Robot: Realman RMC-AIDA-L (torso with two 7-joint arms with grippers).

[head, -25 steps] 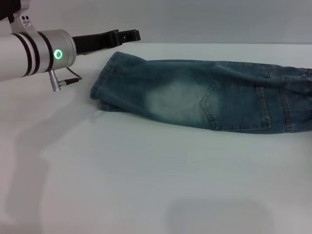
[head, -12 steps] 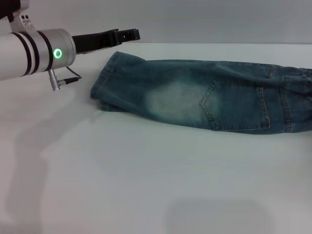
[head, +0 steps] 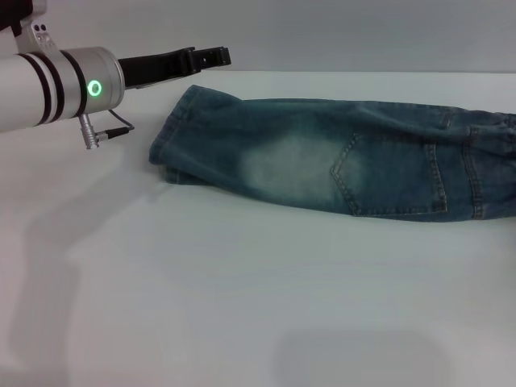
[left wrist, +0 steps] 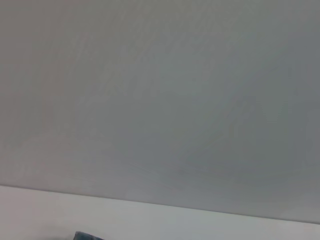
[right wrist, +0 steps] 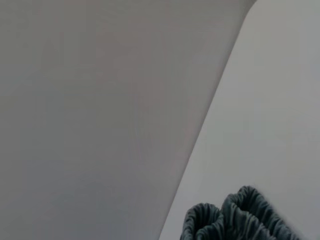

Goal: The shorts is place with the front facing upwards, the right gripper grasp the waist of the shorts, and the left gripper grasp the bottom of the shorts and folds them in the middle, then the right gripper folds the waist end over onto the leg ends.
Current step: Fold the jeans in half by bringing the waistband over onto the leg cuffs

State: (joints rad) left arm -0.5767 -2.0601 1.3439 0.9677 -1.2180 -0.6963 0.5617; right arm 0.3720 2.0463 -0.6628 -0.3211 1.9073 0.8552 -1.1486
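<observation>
So the left gripper [head: 211, 56] hangs just beyond the leg ends [head: 165, 143] of the shorts [head: 339, 165], fingers unreadable.

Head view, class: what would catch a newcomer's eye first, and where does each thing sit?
The shorts stand out first: blue-green denim with a pale faded patch, folded lengthwise into a long strip across the far half of the white table, their right end running out of view. Next comes the left arm's green glowing ring at upper left, its black left tool held just beyond the hemmed leg ends without touching them.
</observation>
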